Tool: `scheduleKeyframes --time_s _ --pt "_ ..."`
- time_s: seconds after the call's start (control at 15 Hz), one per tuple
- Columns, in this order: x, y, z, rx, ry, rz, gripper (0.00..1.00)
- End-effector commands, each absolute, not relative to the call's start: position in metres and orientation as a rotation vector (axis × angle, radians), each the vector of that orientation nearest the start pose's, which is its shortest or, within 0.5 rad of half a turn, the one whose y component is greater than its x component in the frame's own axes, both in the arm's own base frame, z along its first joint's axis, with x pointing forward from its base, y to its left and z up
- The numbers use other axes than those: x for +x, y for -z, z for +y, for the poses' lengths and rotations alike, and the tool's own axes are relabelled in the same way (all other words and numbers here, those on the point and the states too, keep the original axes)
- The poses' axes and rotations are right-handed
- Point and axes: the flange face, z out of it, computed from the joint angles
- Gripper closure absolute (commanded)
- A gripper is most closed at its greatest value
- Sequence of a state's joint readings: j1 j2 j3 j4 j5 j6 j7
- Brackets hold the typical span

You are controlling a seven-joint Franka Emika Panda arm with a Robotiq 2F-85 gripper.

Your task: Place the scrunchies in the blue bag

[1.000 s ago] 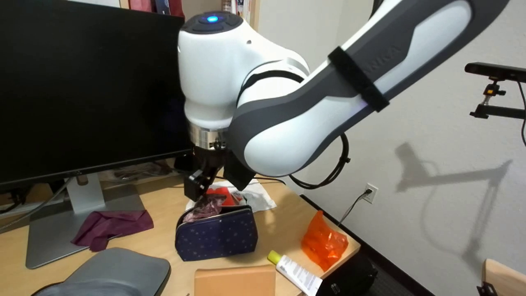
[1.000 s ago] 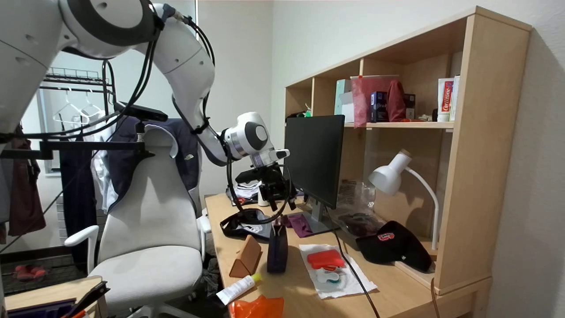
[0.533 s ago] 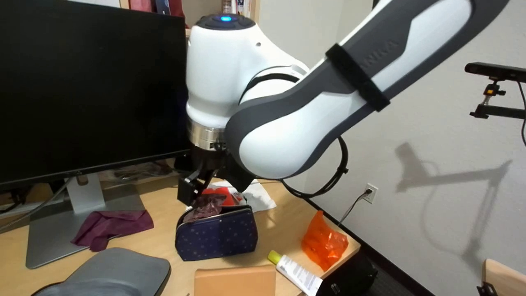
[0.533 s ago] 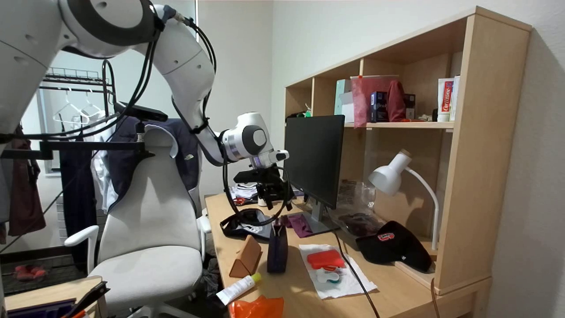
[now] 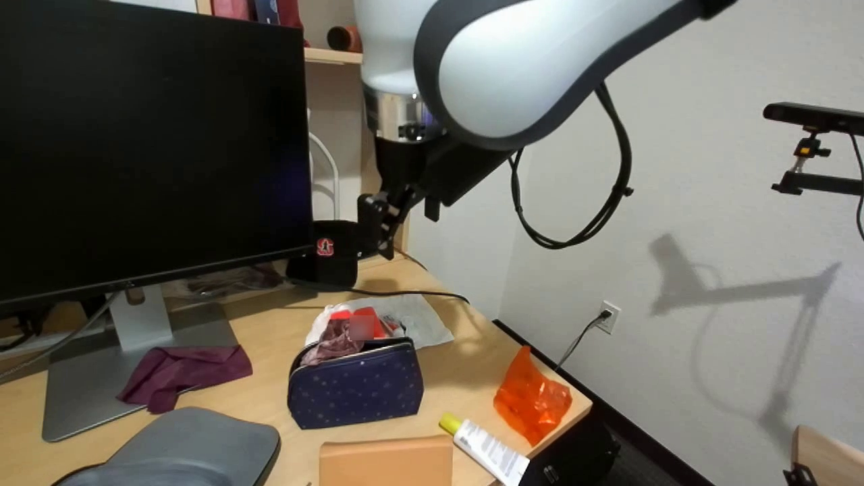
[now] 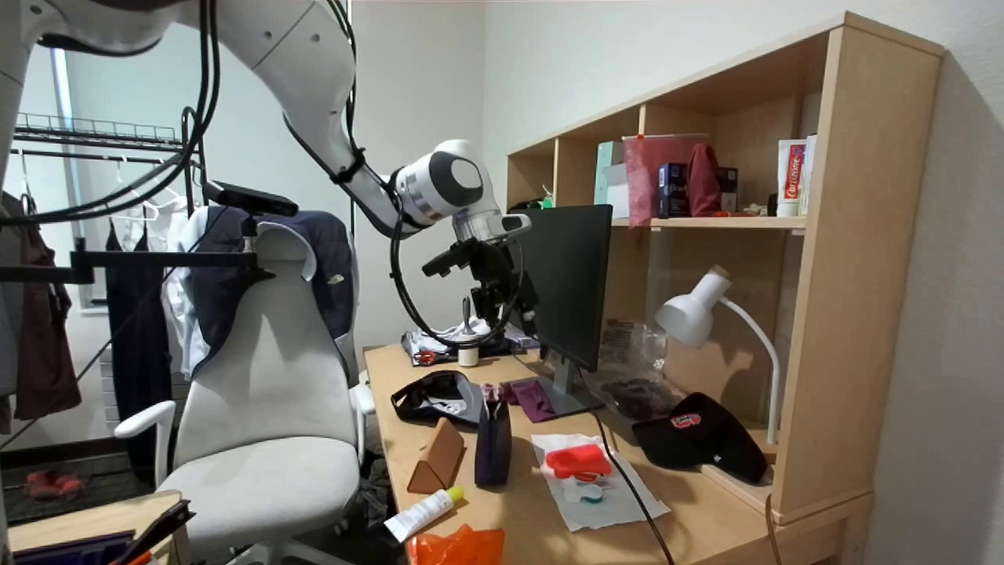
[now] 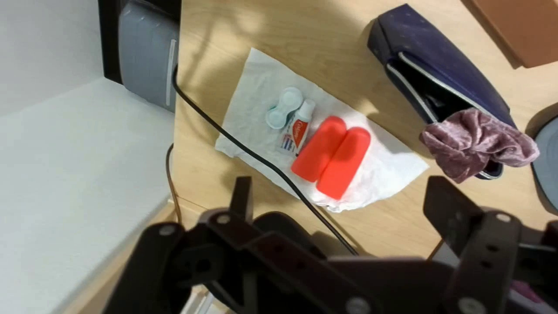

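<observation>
Below the hand (image 7: 339,191), scrunchie (image 7: 473,141), at mouth of blue bag (image 7: 442,63)

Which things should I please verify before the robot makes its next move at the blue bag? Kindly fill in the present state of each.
1. Jaws open and holding nothing: ok; the wrist view shows them wide apart with nothing gripped.
2. Blue bag standing upright: ok in both exterior views.
3. Bag's zip open: ok; its mouth gapes in the wrist view.
4. Scrunchie fully inside: not ok; it is bunched at one end of the mouth and spills over the rim.
5. Contents deeper in the bag: cannot tell; the inside is too dark.
6. Jaws apart from the monitor: ok; an exterior view shows background between them.
</observation>
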State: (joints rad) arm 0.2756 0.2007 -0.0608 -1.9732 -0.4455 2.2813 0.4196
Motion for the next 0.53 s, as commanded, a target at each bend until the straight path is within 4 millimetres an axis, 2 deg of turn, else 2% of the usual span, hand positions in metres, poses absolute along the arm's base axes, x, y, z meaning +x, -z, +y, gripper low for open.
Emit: scheduleKeyframes --time_s 0.0,0.27,0.47 --pt "0.575 -0.408 0.096 -3.399 0.316 -0.018 0.00" --pt "0.568 -0.415 0.067 -3.311 0.270 0.073 0.00" --pt "0.563 -0.416 0.046 -3.209 0.245 0.074 0.00"
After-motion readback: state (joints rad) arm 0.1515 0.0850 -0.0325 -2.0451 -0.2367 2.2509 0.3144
